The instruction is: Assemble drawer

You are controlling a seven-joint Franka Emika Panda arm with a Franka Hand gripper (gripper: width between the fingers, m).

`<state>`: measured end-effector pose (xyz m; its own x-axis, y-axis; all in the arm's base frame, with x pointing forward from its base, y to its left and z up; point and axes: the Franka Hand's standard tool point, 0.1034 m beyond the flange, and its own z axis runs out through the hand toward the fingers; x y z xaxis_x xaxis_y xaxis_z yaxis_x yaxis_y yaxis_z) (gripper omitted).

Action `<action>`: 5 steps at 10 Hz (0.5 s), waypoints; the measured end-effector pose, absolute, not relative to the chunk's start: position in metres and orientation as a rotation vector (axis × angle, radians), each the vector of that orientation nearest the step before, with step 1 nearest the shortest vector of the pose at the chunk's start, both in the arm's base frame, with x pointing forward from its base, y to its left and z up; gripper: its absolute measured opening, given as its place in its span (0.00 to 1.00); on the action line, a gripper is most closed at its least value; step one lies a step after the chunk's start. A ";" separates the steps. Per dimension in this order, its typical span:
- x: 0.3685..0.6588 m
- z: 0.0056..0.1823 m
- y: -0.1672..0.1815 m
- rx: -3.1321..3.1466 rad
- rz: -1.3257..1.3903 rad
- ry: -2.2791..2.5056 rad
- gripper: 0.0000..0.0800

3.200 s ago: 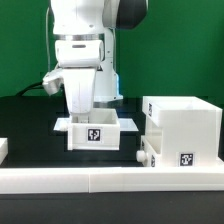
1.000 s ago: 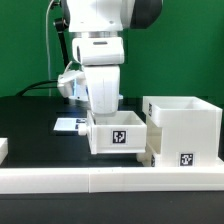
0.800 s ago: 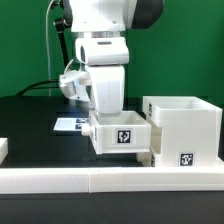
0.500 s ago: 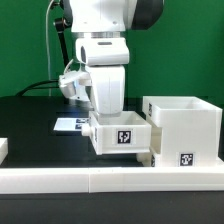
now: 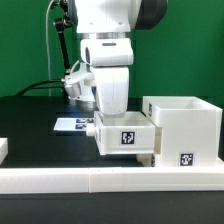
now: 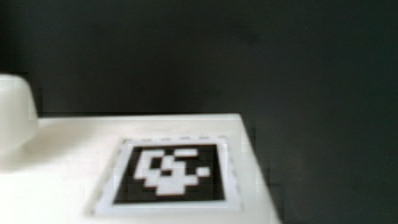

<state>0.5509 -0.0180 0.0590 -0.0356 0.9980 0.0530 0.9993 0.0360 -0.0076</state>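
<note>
My gripper [image 5: 114, 115] reaches down into a shallow white tray [image 5: 126, 137] with a square tag on its front. It holds the tray by its wall; the fingertips are hidden inside. The tray hangs just left of the large white casing [image 5: 187, 128], nearly touching its side. A small white knob [image 5: 144, 157] of a second tray shows low at the casing's left corner, partly hidden by the held tray. In the wrist view I see only a white tray surface with a tag [image 6: 175, 172] over the black table; no fingers show.
The marker board [image 5: 68, 124] lies on the black table behind the held tray. A low white rail [image 5: 70, 180] edges the front of the table. A small white piece [image 5: 3, 148] sits at the exterior view's left edge.
The arm has carried the tray from over the marker board toward the exterior view's right, and in the last half second a little further right toward the casing.
</note>
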 end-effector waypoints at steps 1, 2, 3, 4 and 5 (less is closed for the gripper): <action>0.551 0.059 -0.017 -2.157 -0.048 -2.222 0.05; 0.551 0.059 -0.016 -2.158 -0.048 -2.222 0.05; 0.551 0.059 -0.016 -2.157 -0.048 -2.222 0.05; 0.551 0.058 -0.016 -2.158 -0.047 -2.221 0.05; 0.550 0.058 -0.016 -2.158 -0.047 -2.220 0.05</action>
<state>0.5503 -0.0163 0.0582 -0.0279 0.9982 0.0532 0.9995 0.0284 -0.0097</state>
